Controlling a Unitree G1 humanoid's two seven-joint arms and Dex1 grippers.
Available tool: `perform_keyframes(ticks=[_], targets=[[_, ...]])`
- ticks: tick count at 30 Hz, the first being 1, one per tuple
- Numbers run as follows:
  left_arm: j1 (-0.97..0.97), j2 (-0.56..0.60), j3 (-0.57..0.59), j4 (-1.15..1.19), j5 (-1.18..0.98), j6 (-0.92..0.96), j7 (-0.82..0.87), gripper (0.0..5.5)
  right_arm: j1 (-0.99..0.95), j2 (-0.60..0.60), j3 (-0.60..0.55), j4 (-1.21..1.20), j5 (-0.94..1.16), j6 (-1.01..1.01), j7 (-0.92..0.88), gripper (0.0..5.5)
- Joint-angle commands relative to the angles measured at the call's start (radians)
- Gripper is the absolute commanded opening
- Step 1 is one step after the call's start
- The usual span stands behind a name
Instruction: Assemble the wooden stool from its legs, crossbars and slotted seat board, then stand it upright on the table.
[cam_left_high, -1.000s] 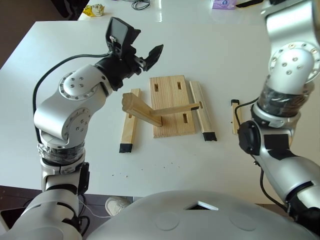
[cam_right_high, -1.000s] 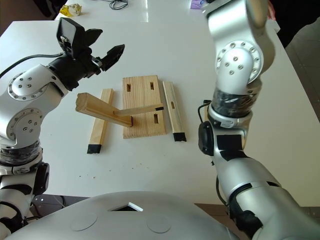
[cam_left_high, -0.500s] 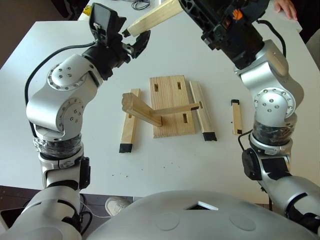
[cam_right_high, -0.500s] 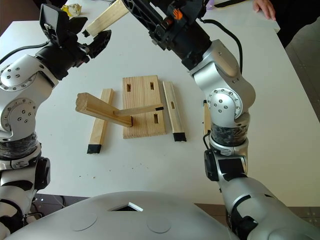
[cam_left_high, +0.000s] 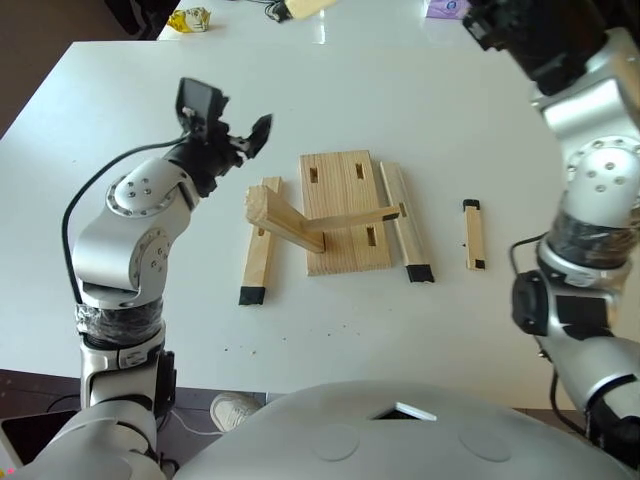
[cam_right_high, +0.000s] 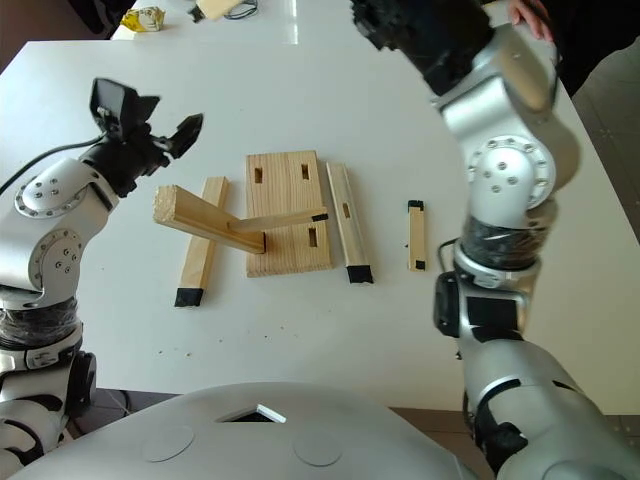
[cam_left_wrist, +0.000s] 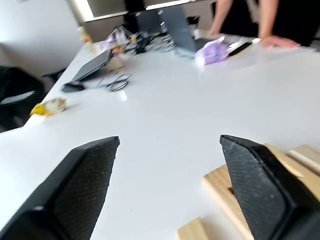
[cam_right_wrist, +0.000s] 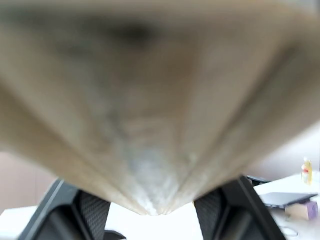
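Note:
The slotted seat board (cam_left_high: 345, 210) lies flat mid-table. A crossbar (cam_left_high: 365, 217) sticks out in the air above it, joined to a leg (cam_left_high: 283, 218) whose left end tilts up off the table. Two more legs lie flat, one (cam_left_high: 259, 245) left of the board and one (cam_left_high: 405, 222) right of it. A short crossbar (cam_left_high: 472, 235) lies farther right. My left gripper (cam_left_high: 240, 138) hovers open just beyond the tilted leg's raised end, nothing between its fingers (cam_left_wrist: 90, 175). My right gripper (cam_right_wrist: 152, 207) is held high, shut on another wooden leg (cam_left_high: 305, 7) (cam_right_wrist: 150, 115).
A yellow wrapper (cam_left_high: 190, 18), cables (cam_left_high: 278, 8) and a purple pack (cam_left_high: 447, 8) lie at the table's far edge. Bare white table (cam_left_high: 120, 100) spreads to the left, and in front of the parts.
My right arm has come down a little, its leg now at the view's top edge. My left gripper rose, then came down towards the tilted leg's raised end, still open.

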Motion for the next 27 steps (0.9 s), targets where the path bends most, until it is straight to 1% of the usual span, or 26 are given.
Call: perform_keyframes(ticks=[1, 4, 7, 10, 12, 14, 18, 24, 27], targets=[[-0.047, -0.134, 0.073, -0.01, 0.003, -0.05, 0.122, 3.74, 0.12, -0.239, 0.048, 0.093, -0.063, -0.035, 0.388, 2.04], [-0.089, -0.295, 0.135, -0.031, -0.045, -0.092, 0.247, 3.74, 0.144, -0.34, 0.084, 0.186, -0.133, -0.103, 0.581, 2.04], [-0.114, -0.42, 0.147, -0.046, -0.073, -0.139, 0.32, 3.74, 0.142, -0.39, 0.108, 0.21, -0.142, -0.104, 0.707, 2.04], [-0.098, -0.516, 0.132, -0.053, -0.076, -0.197, 0.367, 3.74, 0.157, -0.411, 0.147, 0.228, -0.164, -0.125, 0.812, 2.04], [-0.095, -0.565, 0.115, -0.042, -0.071, -0.233, 0.388, 3.74, 0.165, -0.393, 0.161, 0.241, -0.178, -0.14, 0.82, 2.04], [-0.106, -0.588, 0.088, -0.025, -0.045, -0.263, 0.405, 3.74, 0.189, -0.379, 0.168, 0.241, -0.195, -0.163, 0.82, 2.04], [-0.101, -0.567, 0.005, -0.011, 0.055, -0.317, 0.395, 3.74, 0.22, -0.344, 0.178, 0.224, -0.207, -0.183, 0.805, 2.04], [-0.071, -0.607, -0.033, 0.044, 0.105, -0.369, 0.401, 3.74, 0.272, -0.302, 0.184, 0.178, -0.215, -0.197, 0.765, 2.04], [-0.063, -0.618, -0.044, 0.051, 0.107, -0.386, 0.394, 3.74, 0.302, -0.301, 0.179, 0.164, -0.221, -0.209, 0.758, 2.04]])
